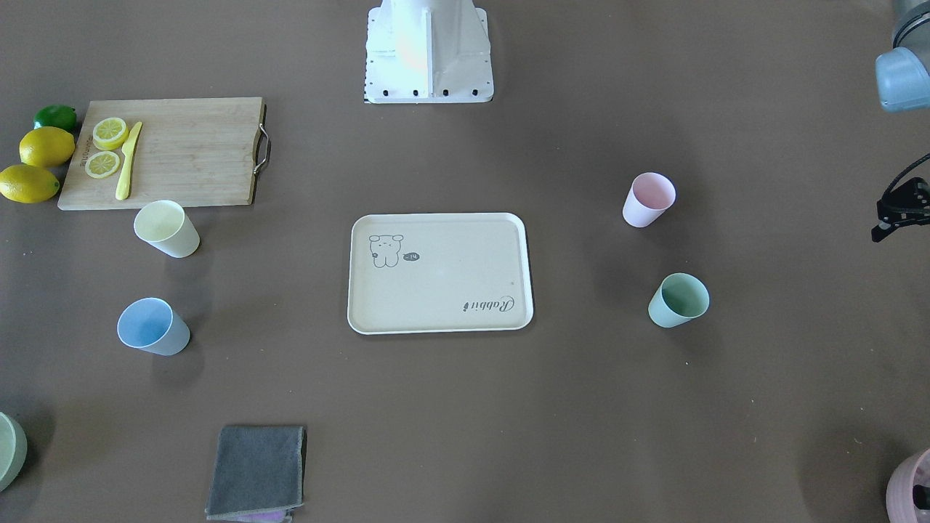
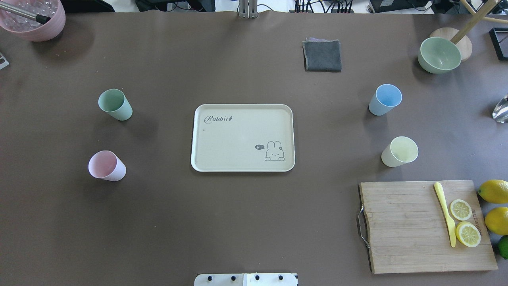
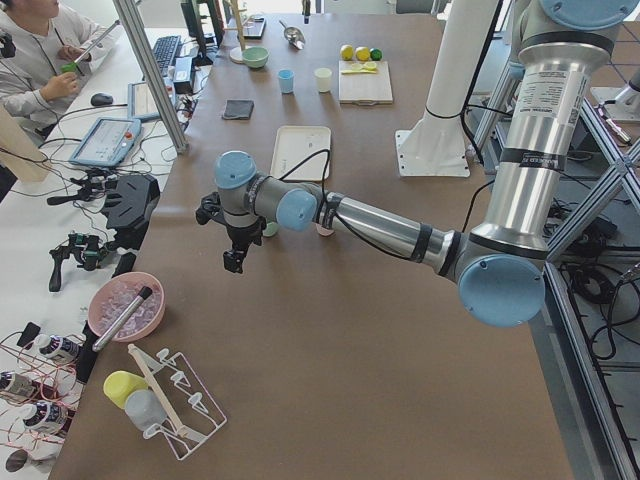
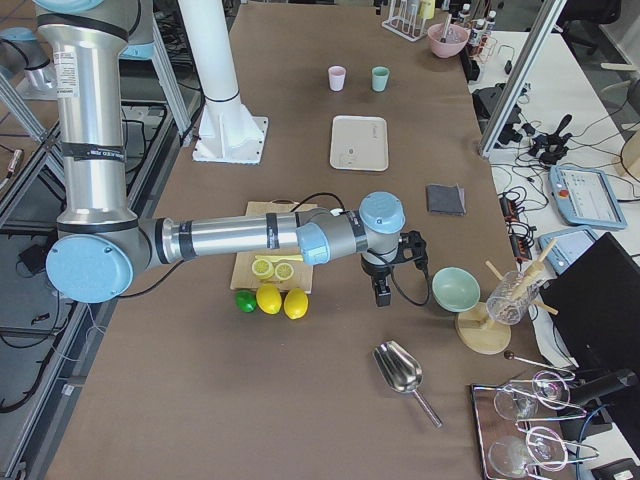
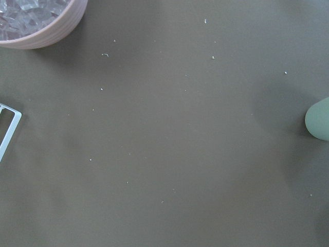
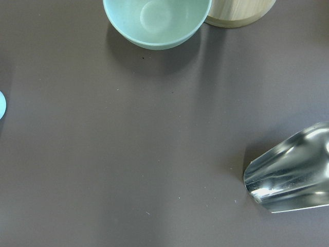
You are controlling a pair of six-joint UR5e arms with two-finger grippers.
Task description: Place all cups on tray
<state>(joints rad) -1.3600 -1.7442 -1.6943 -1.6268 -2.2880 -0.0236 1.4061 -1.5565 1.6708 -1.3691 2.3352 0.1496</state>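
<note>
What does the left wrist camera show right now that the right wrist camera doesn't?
Left wrist only: the pink pot, a white rack corner, and the edge of the mint green cup at right. Right wrist only: the pale-green bowl, a wooden base beside it, the metal scoop, and a blue sliver at left, probably the light blue cup. Both: bare brown table, no jaws in view.

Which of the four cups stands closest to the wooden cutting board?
The pale yellow cup, right beside the cutting board; the other three stand clearly farther away.
</note>
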